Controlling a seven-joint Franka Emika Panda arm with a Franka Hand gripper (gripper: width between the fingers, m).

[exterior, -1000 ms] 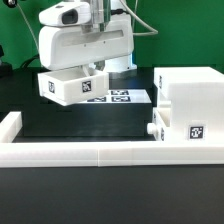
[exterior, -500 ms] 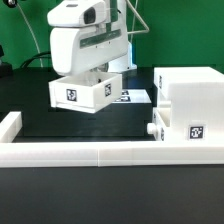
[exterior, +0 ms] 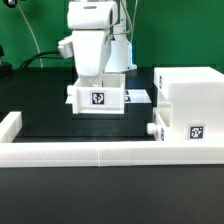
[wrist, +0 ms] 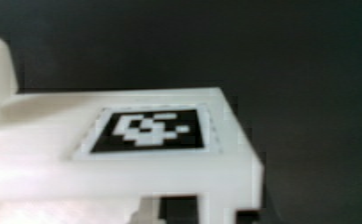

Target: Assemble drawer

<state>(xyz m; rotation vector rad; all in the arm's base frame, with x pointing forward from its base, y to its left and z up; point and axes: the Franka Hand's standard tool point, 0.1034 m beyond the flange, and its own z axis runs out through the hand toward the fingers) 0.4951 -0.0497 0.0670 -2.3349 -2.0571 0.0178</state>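
the gripper [exterior: 97, 72] held a tray [exterior: 98, 98] above the table, near the box shell [exterior: 190, 95]. a weak grasp could let it drop.

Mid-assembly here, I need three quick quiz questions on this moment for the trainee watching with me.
1. True or false: the gripper carries a tray clear of the black mat.
2. Which side of the exterior view holds the box shell? A) left B) right
3. Fill in: the second tray sits against the ____ of the box shell, its knob toward the exterior view's left.

Key: 1 true, as far as the exterior view shows; 2 B; 3 left side.
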